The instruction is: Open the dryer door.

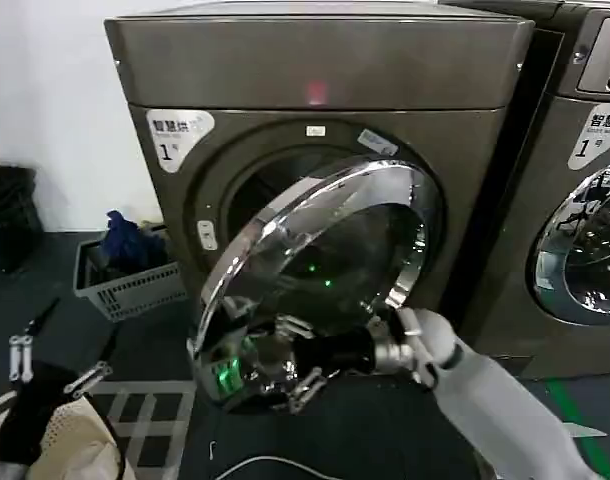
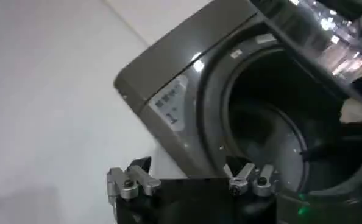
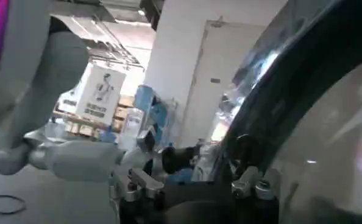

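The dryer door [image 1: 325, 250], a chrome ring around dark glass, stands partly swung out from the grey-brown dryer [image 1: 315, 80]; the drum opening shows behind it. My right gripper [image 1: 303, 378] is at the door's lower edge, against the chrome ring, which mirrors it. In the right wrist view that gripper [image 3: 190, 179] is open, with the door [image 3: 327, 122] close beside one finger. My left gripper [image 1: 53, 365] is parked low at the left, open and holding nothing. Its wrist view shows the gripper [image 2: 187, 175] facing the drum opening [image 2: 278, 122].
A grey laundry basket [image 1: 125, 285] with blue clothes stands left of the dryer. A second machine [image 1: 585, 200] with a similar chrome door stands at the right. A black bag [image 1: 5, 215] lies by the wall. A cable [image 1: 255, 465] runs along the floor.
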